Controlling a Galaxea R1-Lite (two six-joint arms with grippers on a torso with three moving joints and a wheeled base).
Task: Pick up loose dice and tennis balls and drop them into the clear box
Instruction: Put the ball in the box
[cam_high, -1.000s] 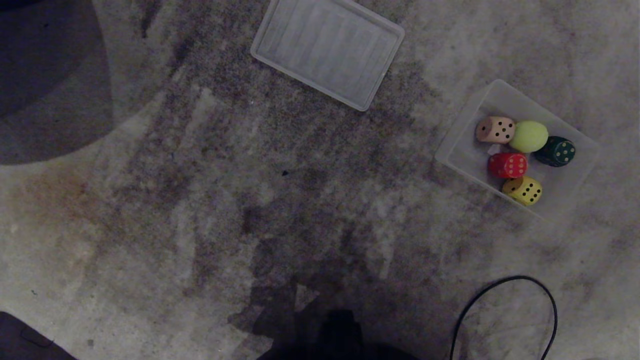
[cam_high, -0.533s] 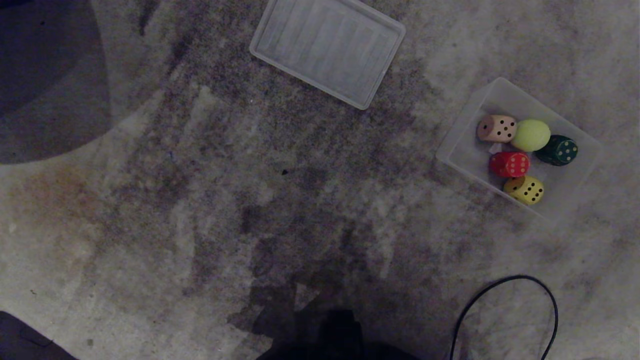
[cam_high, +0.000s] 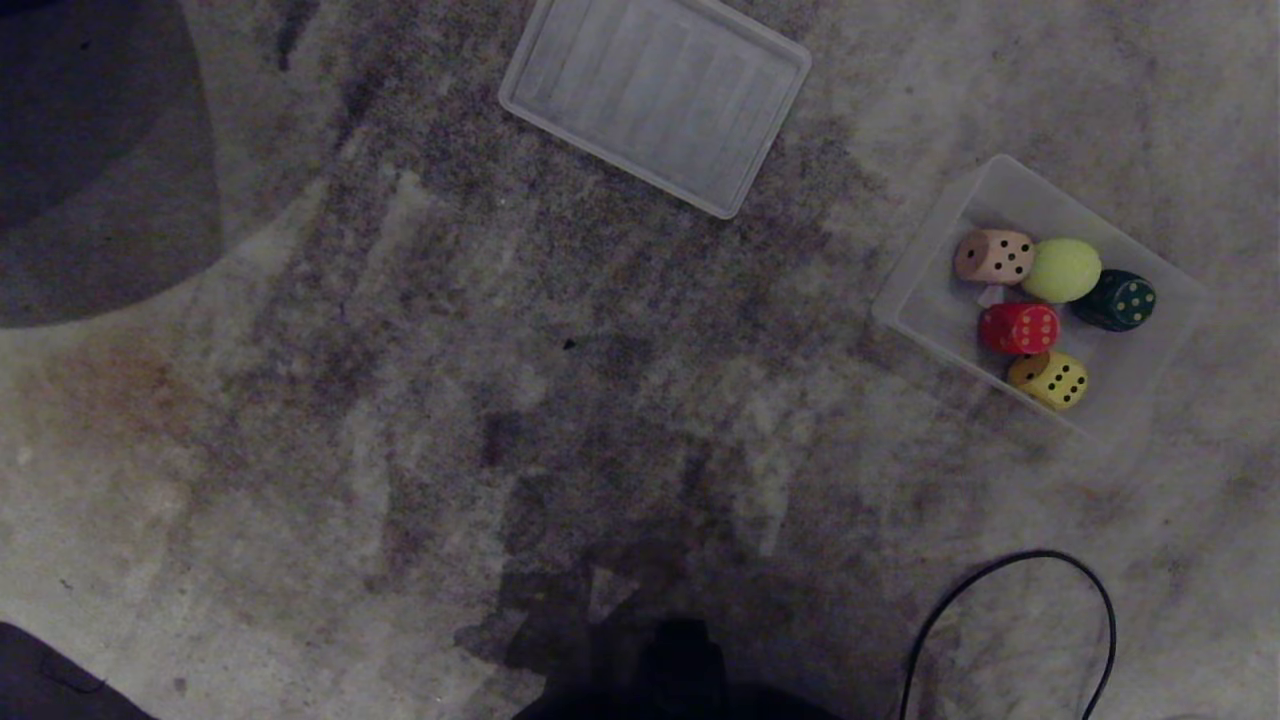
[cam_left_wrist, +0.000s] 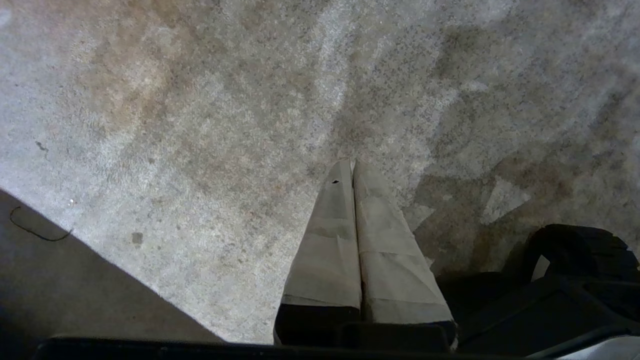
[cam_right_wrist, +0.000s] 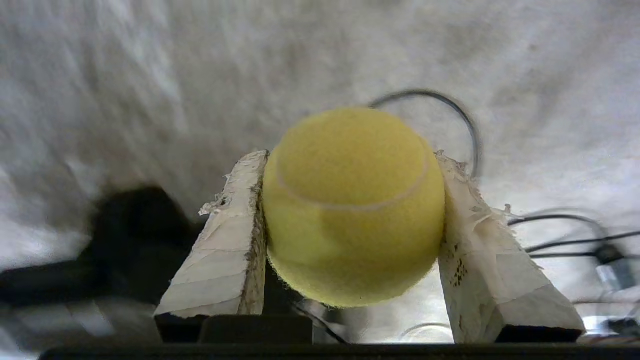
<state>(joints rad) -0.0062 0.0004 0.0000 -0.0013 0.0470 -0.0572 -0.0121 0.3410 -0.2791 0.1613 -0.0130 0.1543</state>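
Nothing on the carpet has truly shifted since a second ago; only the head camera's framing nudged slightly, and neither arm has entered that view. Seen from the right wrist, the right gripper (cam_right_wrist: 352, 230) is clamped on a tennis ball (cam_right_wrist: 353, 205), one taped pad pressing each side at its widest part, blurred carpet and a black cable (cam_right_wrist: 467, 130) beyond it. That ball looks light, fuzzy and springy, so the pads should bite well across its middle. A hold off-centre would likely let it squirt out, and it will probably bounce when dropped.

From the head view, the clear box (cam_high: 925, 270) lies on the carpet (cam_high: 400, 400) toward its far right side. Inside it sit a beige die (cam_high: 992, 257), a second tennis ball (cam_high: 1061, 270), a dark green die (cam_high: 1118, 300), a red die (cam_high: 1018, 328) and a yellow die (cam_high: 1048, 379), clustered and touching. A ribbed white panel (cam_high: 655, 100) lies at the carpet's far edge, well apart from the box.

The left gripper (cam_left_wrist: 353, 240) hangs idle above bare carpet, its fingers pressed together.
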